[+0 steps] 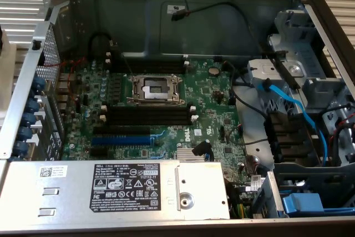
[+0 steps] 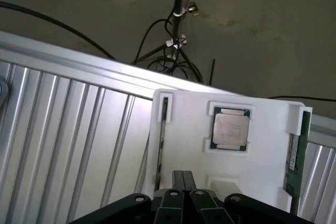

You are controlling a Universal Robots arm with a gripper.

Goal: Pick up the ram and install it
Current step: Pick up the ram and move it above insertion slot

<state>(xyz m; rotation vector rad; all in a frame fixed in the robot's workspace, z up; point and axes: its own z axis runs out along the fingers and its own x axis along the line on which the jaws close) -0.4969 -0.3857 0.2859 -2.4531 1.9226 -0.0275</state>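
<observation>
Edgewise, slim green ram (image 2: 297, 153) in white tray (image 2: 184, 145)

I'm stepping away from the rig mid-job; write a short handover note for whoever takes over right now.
Gripper: shut, holding nothing, poised near the white holder.
Ram: standing on edge in a slot at the holder's side, untouched. A processor chip sits in the holder's middle recess.
Motherboard: its long black slots are empty.
Done: nothing of the install shows.
Left: picking up the ram and seating it in a slot.
</observation>
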